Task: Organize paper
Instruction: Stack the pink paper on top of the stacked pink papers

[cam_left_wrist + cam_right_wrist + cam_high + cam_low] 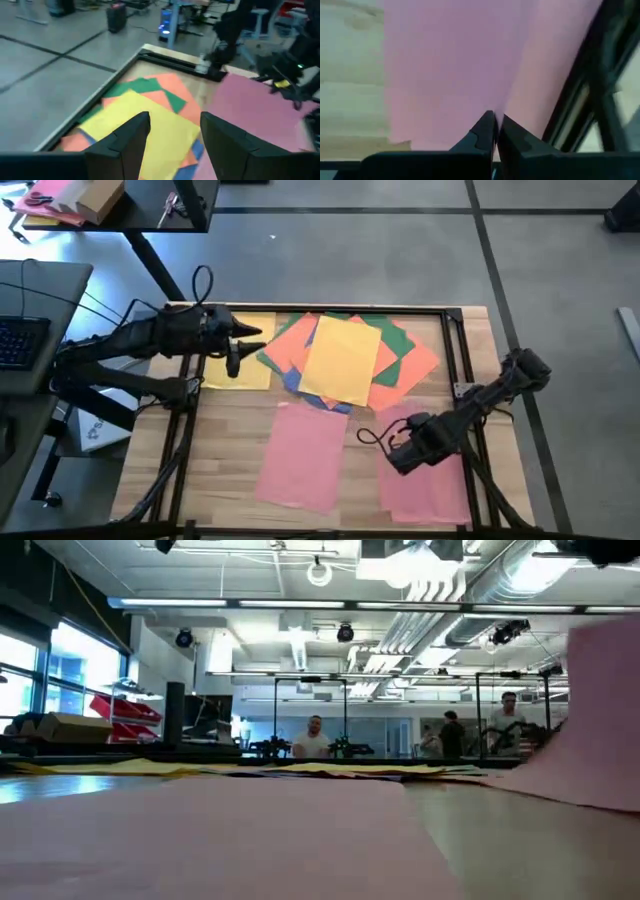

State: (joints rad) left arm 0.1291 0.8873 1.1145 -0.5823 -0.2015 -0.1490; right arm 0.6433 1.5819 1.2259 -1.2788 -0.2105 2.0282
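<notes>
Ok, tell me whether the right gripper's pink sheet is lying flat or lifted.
Lifted, partly. The right gripper is shut on the pink sheet; the low view shows that sheet rising off the table.

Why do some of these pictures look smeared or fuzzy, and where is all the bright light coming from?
Low view: the pink sheet right by the lens is a soft blur, while ceiling lamps glare overhead. Left wrist view: the floor and background look streaked past the open left claw. Right wrist view: the right claw, shut on pink paper, shows soft edges. High view: even light, faint shadows under the arms.
</notes>
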